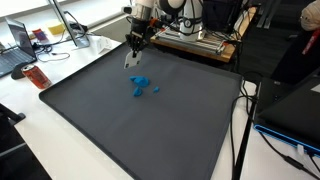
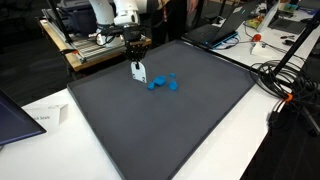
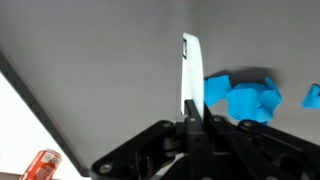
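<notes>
Plate of white material [image 1: 132, 58], flat and broad, hangs over the far part of the dark mat [image 1: 120, 130], close to the mat's far edge. Its long axis runs near vertical in both exterior views. The upper end is caught in the fingers and the free end points down at the mat. Whether that lower end touches the mat, I cannot tell. In the wrist view the plate [image 3: 190, 75] runs straight out from the fingertips, thin edge toward the camera.

The pincer [image 1: 136, 45] is pressed together on the plate's upper end (no gap shows between the fingers beyond the plate itself), and it touches nothing else. The wrist view shows the same: the pincer [image 3: 192, 112] has both dark fingers meeting on the plate.

There is one plate. On the mat, nearer its middle than the plate, lies a blue clump [image 1: 138, 85], and just beside it, apart, one small blue bit [image 1: 155, 90]. In an exterior view the clump [image 2: 158, 83] looks made of more than one lump, but the number is too small to tell. Off the mat, on the white table [image 1: 20, 105] just beside the mat's edge, lies one red thing [image 1: 34, 76], which also shows in the wrist view [image 3: 40, 165].
</notes>
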Available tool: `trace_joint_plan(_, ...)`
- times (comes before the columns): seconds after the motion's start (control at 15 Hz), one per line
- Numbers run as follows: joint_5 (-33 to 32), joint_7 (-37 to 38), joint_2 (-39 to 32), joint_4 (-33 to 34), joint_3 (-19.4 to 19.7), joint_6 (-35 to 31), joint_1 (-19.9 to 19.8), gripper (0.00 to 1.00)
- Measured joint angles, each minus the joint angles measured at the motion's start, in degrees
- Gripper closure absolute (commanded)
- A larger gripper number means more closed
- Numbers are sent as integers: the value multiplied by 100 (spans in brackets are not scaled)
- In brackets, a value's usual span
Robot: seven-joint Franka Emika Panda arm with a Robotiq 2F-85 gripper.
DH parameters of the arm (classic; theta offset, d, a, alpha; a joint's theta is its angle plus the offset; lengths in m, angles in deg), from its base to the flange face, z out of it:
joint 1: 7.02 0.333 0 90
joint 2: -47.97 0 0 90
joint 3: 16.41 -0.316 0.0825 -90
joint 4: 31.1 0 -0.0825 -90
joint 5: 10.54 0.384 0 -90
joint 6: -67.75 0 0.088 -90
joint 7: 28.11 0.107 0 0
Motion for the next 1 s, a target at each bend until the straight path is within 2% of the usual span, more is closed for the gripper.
trace_joint_plan(0.27, -183, -235, -2, 1, 871, 347, 780, 99)
trace_joint_plan(0.73, -1181, -232, 6, 129, 2358, 900, 2291, 99)
trace_joint_plan(1.0, -1701, -216, 38, 357, 3297, 1533, 3167, 99)
